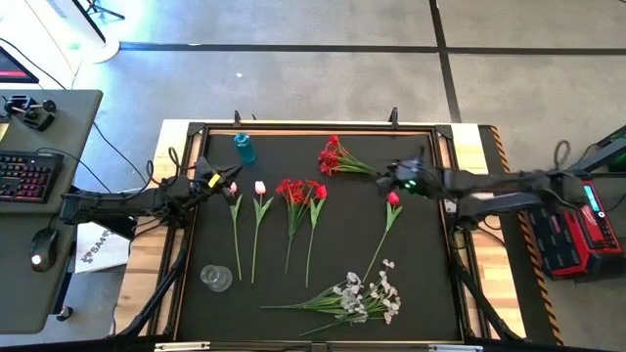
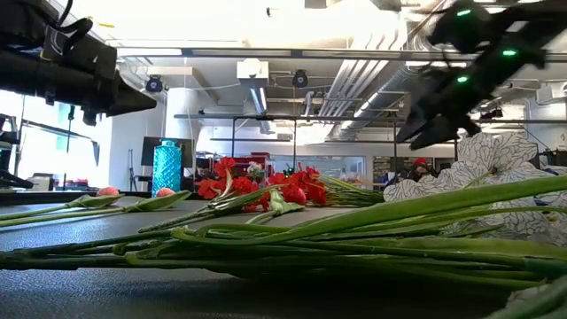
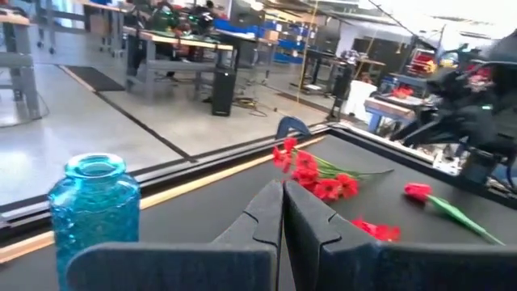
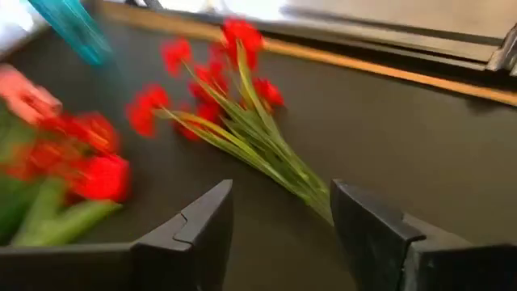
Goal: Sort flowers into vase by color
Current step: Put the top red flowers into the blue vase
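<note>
Right end effector over the far right part of the counter, fingers spread wide, nothing between them; stem ends of a bunch of small red blooms lying just ahead of it on the counter, the blooms pointing away from it toward the far edge. In the right wrist view, the same bunch reaching in between the two dark fingers, not touching either. Single red tulip bud just beside this end effector on its near side, stem running off toward the near edge. Left end effector over the far left part of the counter, fingers pressed together, gripping nothing. Blue glass vase upright close by, just beyond it toward the far edge. Two pink tulip buds lying right next to its tip, stems trailing toward the near edge, then two red-bloom stems a little farther out toward the middle. Clear glass vase well apart from it near the front edge, and a spray of white blossoms farther still, at the front right.
</note>
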Robot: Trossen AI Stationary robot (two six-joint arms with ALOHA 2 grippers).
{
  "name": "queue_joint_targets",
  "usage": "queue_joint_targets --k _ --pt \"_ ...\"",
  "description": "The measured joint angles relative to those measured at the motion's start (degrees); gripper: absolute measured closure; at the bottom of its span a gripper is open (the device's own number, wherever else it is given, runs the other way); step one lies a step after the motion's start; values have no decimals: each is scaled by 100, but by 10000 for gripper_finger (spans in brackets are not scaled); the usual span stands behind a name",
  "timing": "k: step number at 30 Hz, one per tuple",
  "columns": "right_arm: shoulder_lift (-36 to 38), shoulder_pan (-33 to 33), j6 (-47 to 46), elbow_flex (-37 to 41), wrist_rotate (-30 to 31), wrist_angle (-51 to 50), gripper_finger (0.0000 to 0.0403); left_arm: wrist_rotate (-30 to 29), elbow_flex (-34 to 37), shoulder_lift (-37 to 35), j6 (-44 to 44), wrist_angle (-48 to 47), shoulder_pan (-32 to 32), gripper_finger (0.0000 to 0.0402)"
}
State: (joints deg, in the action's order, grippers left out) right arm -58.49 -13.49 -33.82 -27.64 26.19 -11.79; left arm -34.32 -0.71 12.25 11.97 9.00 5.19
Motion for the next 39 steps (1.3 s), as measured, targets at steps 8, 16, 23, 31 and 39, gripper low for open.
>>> queue_joint_targets --k 8,16,23,31,39 --pt "-2124 -947 1818 -1566 -726 -563 214 494 0 7 513 -176 0 402" --pt "-3565 -1554 2841 -2604 -1925 -1009 179 876 0 4 483 -241 0 402" --pt "-4293 -1628 3327 -2828 -2221 -1082 159 717 0 4 338 -321 0 373" --pt "-4560 -1668 3220 -2839 -2368 -993 256 685 0 2 473 -361 4 310" --pt "-3993 -1692 2578 -2800 -2193 -457 382 1053 0 38 590 -306 2 290"
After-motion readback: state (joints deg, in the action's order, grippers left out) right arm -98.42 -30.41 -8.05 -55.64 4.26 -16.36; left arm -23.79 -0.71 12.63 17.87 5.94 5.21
